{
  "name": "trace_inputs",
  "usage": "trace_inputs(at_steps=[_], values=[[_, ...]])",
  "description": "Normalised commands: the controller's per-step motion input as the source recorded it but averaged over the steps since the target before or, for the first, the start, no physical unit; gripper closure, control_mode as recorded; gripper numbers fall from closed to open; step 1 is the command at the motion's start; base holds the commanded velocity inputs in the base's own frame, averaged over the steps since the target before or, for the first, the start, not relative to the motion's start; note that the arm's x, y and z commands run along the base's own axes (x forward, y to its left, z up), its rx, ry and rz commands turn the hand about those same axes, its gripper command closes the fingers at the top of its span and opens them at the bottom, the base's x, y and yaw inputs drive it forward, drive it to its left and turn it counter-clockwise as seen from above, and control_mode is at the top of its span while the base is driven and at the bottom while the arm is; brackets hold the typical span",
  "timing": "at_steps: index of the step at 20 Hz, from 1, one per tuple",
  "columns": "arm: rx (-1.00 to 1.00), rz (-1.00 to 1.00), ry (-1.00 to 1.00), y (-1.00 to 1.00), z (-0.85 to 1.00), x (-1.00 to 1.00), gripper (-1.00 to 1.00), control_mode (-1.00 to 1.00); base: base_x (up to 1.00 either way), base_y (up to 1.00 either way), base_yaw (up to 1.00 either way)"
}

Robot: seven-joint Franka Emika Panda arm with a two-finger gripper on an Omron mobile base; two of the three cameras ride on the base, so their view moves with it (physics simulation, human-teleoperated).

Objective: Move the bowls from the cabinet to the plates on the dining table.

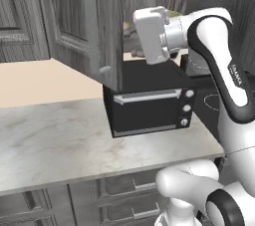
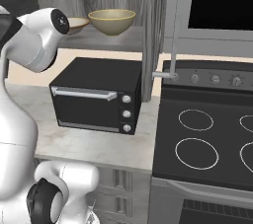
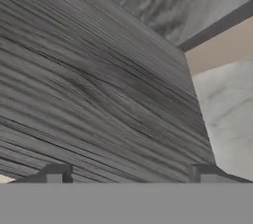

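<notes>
Two tan bowls stand on the shelf of the open cabinet [image 2: 106,40] above the toaster oven: one bowl [image 2: 112,20] in full sight, the other bowl [image 2: 79,23] half hidden behind my arm. My white hand [image 1: 149,36] is raised at shelf height just behind the swung-out left cabinet door [image 1: 79,26]. In the hand view my gripper [image 3: 131,173] is open with nothing between its fingertips [image 3: 57,172], and it faces the wood-grain cabinet door [image 3: 99,80] from very close. The plates and the dining table are out of view.
A black toaster oven [image 1: 149,105] sits on the marble counter [image 1: 55,140] right under the shelf. The right cabinet door [image 2: 150,35] stands open edge-on with its bar handle [image 2: 173,30]. A black stove top [image 2: 207,139] lies to the right, and drawers [image 1: 119,190] sit below the counter.
</notes>
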Motion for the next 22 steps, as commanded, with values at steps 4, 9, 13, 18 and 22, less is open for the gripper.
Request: trace_inputs(at_steps=[4,9,13,18,22], values=[[0.00,0.16,0.01,0.69,-0.27,0.00,-1.00,-1.00,0.00,0.00,0.00],[0.00,0.13,0.01,0.79,-0.29,0.01,-1.00,-1.00,0.00,0.00,0.00],[0.00,0.12,0.01,0.89,-0.34,0.05,-1.00,-1.00,0.00,0.00,0.00],[0.00,0.09,0.00,0.90,-0.34,0.10,-1.00,-1.00,0.00,0.00,0.00],[-0.08,0.04,0.00,0.48,-0.16,0.09,-1.00,-1.00,0.00,0.00,0.00]])
